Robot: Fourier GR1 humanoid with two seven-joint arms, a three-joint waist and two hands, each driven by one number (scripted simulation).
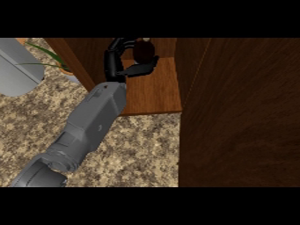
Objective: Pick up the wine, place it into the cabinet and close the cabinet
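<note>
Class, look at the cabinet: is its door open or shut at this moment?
Open. The cabinet door is swung out at the right, the shelf is exposed, and the hand reaches inside, curled round the wine bottle.

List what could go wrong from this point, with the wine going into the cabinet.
1. The hand is curled round the wine deep over the cabinet shelf; releasing it tilted could tip the bottle.
2. The forearm reaches in beside the cabinet's side wall, so pulling back could bump it or drag the bottle.
3. The open door stands close at the right; swinging it shut before the arm is out could catch it.
</note>
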